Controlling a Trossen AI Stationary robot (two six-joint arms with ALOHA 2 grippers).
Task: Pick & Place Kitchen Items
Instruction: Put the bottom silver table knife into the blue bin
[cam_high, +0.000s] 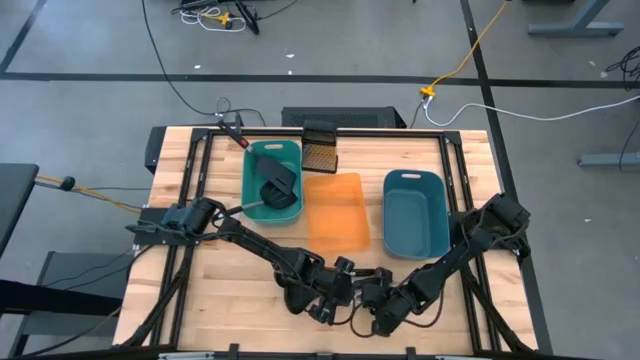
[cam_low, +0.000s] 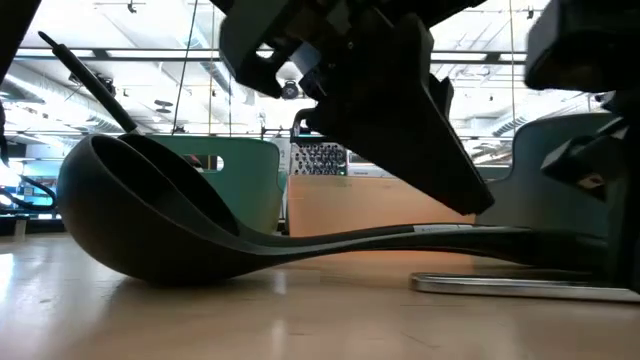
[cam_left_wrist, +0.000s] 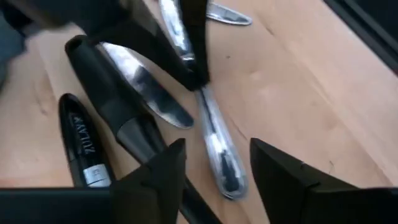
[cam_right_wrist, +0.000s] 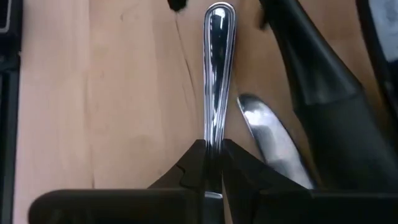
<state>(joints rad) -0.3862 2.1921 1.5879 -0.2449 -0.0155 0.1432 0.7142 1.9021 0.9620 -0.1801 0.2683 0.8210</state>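
Note:
Both grippers meet over a heap of kitchen items by the table's near edge. My right gripper (cam_right_wrist: 214, 149) is shut on a silvery cutlery piece (cam_right_wrist: 217, 68). My left gripper (cam_left_wrist: 217, 146) is open, its fingers standing on either side of that piece's rounded handle end (cam_left_wrist: 224, 177) without touching it. A black ladle (cam_low: 150, 220) lies beside them, its bowl on the table and its handle running under the grippers. A silvery knife blade (cam_left_wrist: 149, 93) and a black handle (cam_left_wrist: 84, 146) lie beside the piece. A black-headed spatula (cam_high: 275, 185) rests in the teal tray (cam_high: 252, 205). My right gripper pinches the silvery cutlery piece partway along its shaft (cam_right_wrist: 214, 140) between its two fingers, well back from the rounded handle end (cam_right_wrist: 217, 12). The fingers slant down from above. The handle runs on ahead of them, low over the table; whether it is lifted clear I cannot tell.
An orange tray (cam_high: 335, 212) and a blue tray (cam_high: 415, 212) lie in the middle of the table, right of the teal one. A small dark mesh box (cam_high: 320, 148) stands at the far edge. Another silvery piece (cam_left_wrist: 227, 14) lies beyond the heap.

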